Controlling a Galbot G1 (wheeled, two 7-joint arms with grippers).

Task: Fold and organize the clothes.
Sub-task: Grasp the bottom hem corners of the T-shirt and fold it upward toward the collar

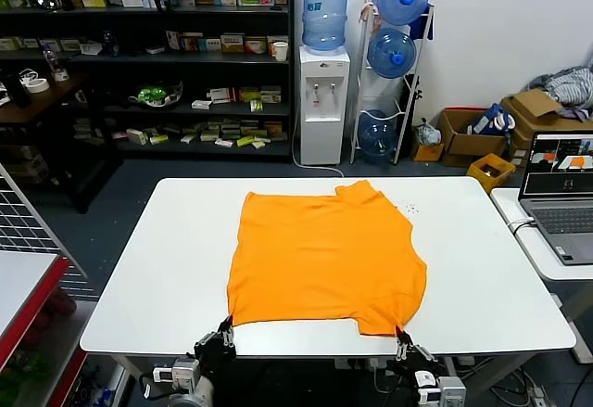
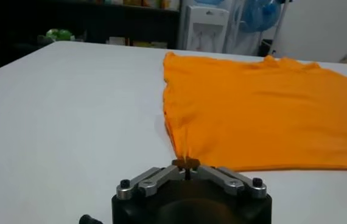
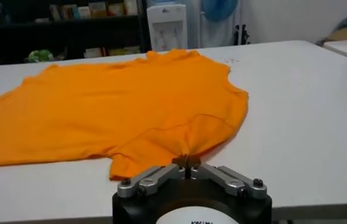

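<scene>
The orange T-shirt (image 1: 324, 254) lies spread flat on the white table (image 1: 148, 268), with no lettering showing. At the table's front edge my left gripper (image 1: 225, 328) is shut on the shirt's near left corner; the left wrist view shows the fabric (image 2: 252, 109) pinched into a peak at the left gripper (image 2: 186, 163). My right gripper (image 1: 402, 335) is shut on the near right corner by the sleeve. In the right wrist view the cloth (image 3: 112, 109) is drawn into the closed tips of the right gripper (image 3: 186, 161).
A laptop (image 1: 559, 194) sits on a side table at the right. Dark shelves (image 1: 148, 55), a water dispenser (image 1: 322, 82) and cardboard boxes (image 1: 519, 120) stand beyond the table. A red-edged rack (image 1: 28, 286) stands at the left.
</scene>
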